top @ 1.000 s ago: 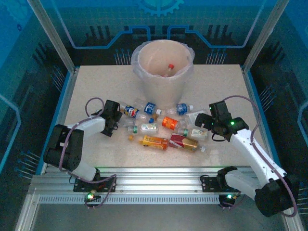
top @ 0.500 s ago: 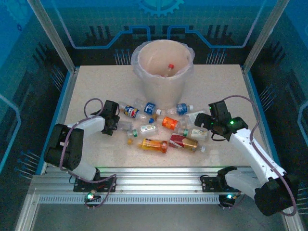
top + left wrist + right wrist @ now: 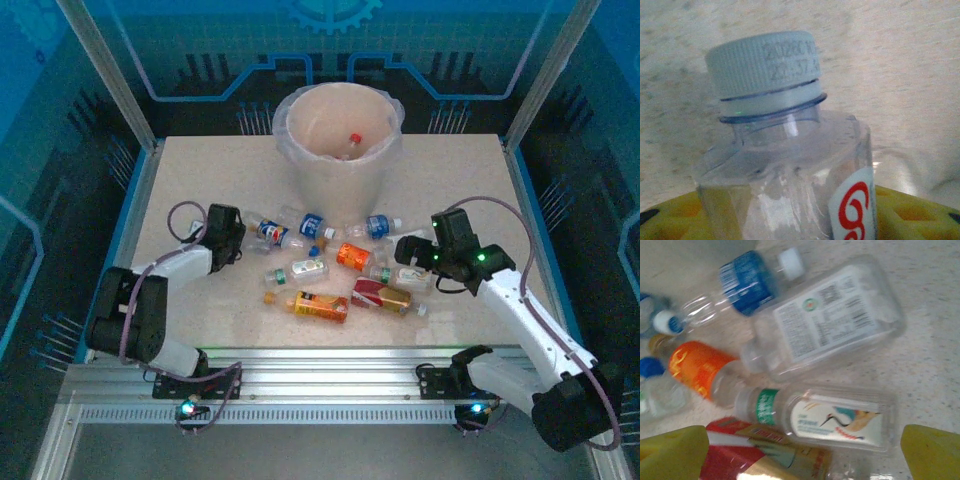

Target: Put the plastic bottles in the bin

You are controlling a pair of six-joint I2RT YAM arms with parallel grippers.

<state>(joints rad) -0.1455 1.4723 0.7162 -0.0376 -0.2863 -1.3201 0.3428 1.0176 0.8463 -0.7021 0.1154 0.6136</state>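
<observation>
A: Standing at the far middle of the speckled table (image 3: pixel 450 170), the bin (image 3: pixel 338 188) holds one red-capped bottle (image 3: pixel 353 140).

B: And the pincers?

A: The left gripper (image 3: pixel 228 240) is clamped on a clear bottle (image 3: pixel 790 170) with a pale cap. The right gripper (image 3: pixel 410 250) hangs wide open above the other plastic bottles (image 3: pixel 320 302), scattered before the bin.

Bin (image 3: pixel 340 185) at table (image 3: pixel 200 175) far centre, bottle (image 3: pixel 352 145) inside; other bottles (image 3: pixel 320 303) strewn on table just before bin.
</observation>
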